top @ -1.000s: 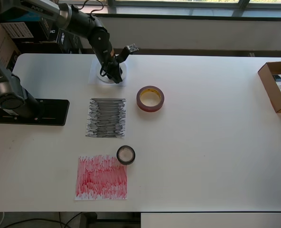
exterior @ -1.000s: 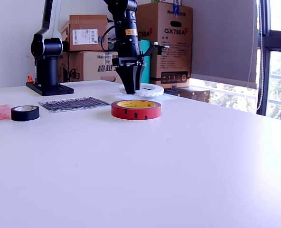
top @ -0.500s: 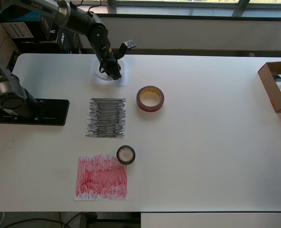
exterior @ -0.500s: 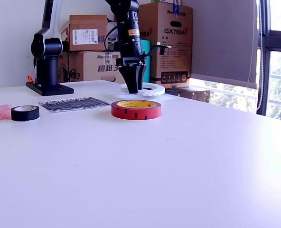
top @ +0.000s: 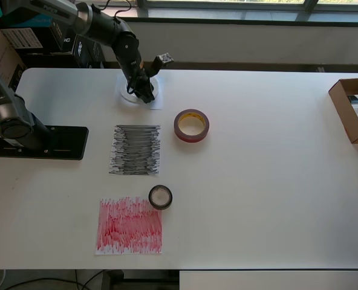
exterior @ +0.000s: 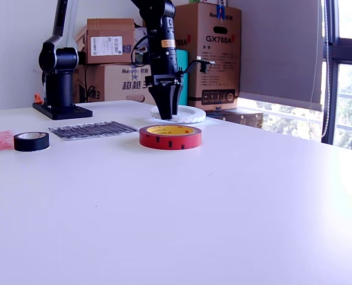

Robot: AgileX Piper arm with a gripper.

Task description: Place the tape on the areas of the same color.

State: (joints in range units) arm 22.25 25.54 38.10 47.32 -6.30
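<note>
"GX760A" | tall cardboard box point(exterior: 216, 50), exterior view | other box labels too small to read

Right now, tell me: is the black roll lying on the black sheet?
No, the black roll lies at the red sheet's corner, apart from the black sheet.

The table point(exterior: 235, 208) has a smooth, matt white top with a faint sheen. The red tape roll point(exterior: 170, 136) looks glossy, its core point(top: 191, 124) a dull yellowish card. The black roll point(exterior: 31, 141) shines slightly. The white ring point(exterior: 185, 113) is matt. The three sheets are thin paper, the black one point(top: 135, 150) and red one point(top: 129, 225) roughly scribbled. The arm point(top: 109, 33) is black, semi-gloss. The box point(top: 348, 109) is brown cardboard
</note>
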